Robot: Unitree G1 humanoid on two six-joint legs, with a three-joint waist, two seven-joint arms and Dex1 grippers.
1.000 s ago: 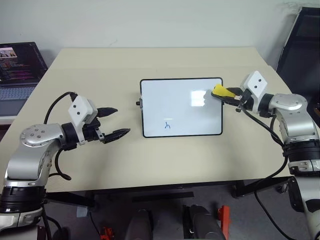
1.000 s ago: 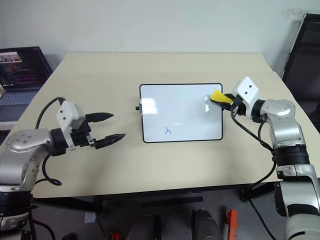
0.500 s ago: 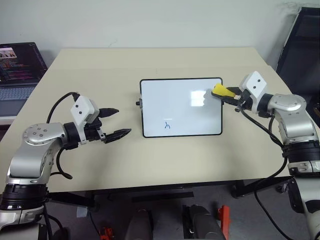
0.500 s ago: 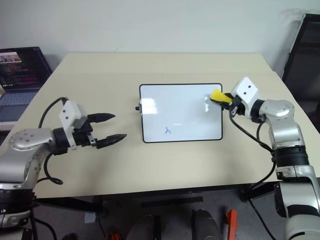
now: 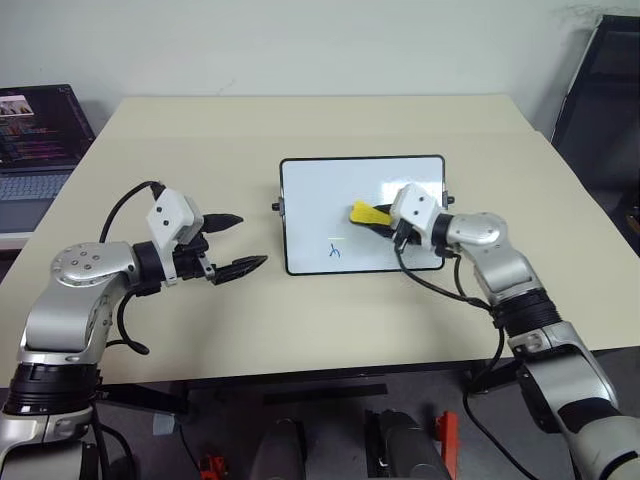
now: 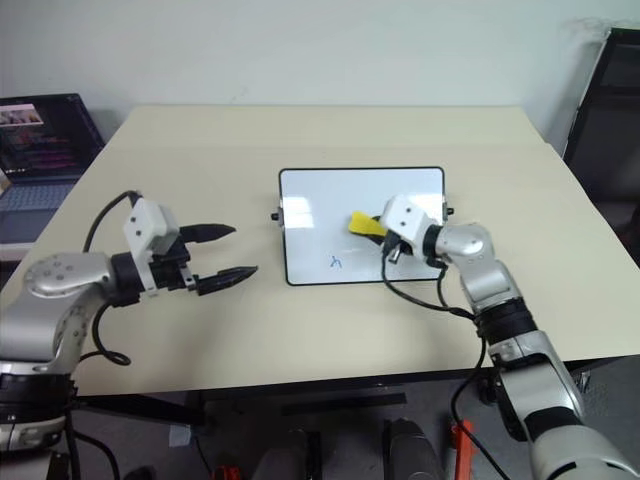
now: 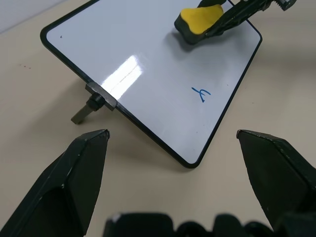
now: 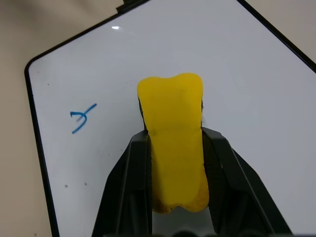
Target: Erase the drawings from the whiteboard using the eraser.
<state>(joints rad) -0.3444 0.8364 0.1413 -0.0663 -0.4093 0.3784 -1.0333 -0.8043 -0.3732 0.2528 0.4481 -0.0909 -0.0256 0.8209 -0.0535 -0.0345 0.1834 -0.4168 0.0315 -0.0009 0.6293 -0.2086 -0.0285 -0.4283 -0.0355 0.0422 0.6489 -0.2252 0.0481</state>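
**Eraser held over the middle of the whiteboard, one blue mark below it**

The whiteboard (image 5: 330,195) lies flat near the middle of the beige tabletop (image 5: 300,310), its black frame and small side knobs visible. One small blue drawing (image 5: 335,251) sits on the white surface near the board's near edge, left of centre.

The right end effector (image 5: 383,222) reaches in from the right over the board. Its two black fingers (image 8: 131,173) are pinched on the sides of the yellow eraser (image 5: 368,213), which sticks out past the fingertips and points toward the robot's left. The eraser hangs over the middle of the board, up and to the right of the blue mark and apart from it. Whether its dark underside touches the surface cannot be told.

The left end effector (image 5: 236,243) hovers over the bare tabletop just left of the board, its fingers spread wide with nothing between them, pointing toward the board's left edge.

A laptop (image 5: 35,130) stands beyond the tabletop's far left corner.
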